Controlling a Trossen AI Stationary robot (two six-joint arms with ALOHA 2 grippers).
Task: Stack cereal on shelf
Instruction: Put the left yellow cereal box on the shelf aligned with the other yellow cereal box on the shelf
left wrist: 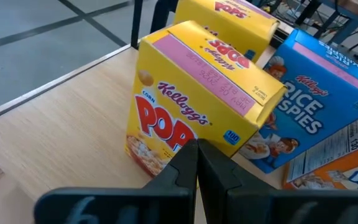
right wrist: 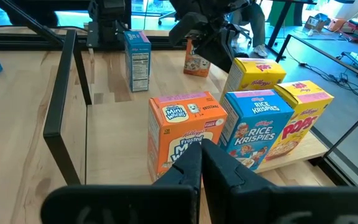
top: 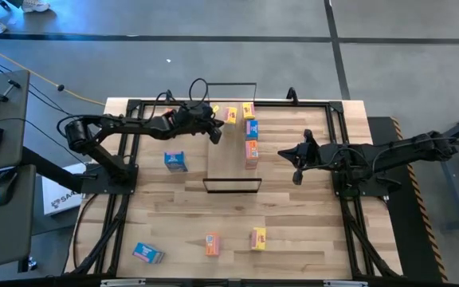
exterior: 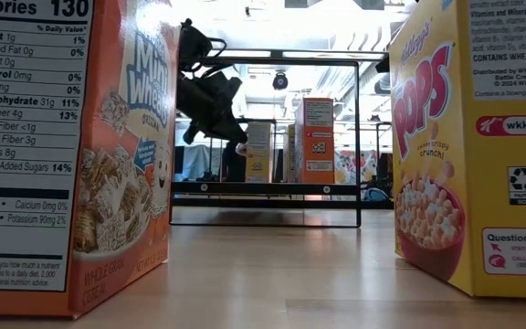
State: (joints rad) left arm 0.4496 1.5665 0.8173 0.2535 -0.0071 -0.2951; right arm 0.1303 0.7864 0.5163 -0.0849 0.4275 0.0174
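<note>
Four cereal boxes [top: 250, 131] stand on the shelf, three in a tidy row and one beside it, grouped at one end, probably to leave room. Left gripper [top: 214, 135], jaws pressed together and empty, sits beside the Corn Pops box [left wrist: 194, 99], seemingly nudging it. Right gripper [top: 296, 175] waits nearby, jaws likewise together.

Overhead: straight down on the whole counter [top: 293, 207]. Low: at counter height, level, hard up between 2 near boxes, facing the shelf [exterior: 265, 188]. Each wrist: forward and down past its own claw, close on the shelf's row of boxes [right wrist: 253, 127], shared with overhead.
</note>
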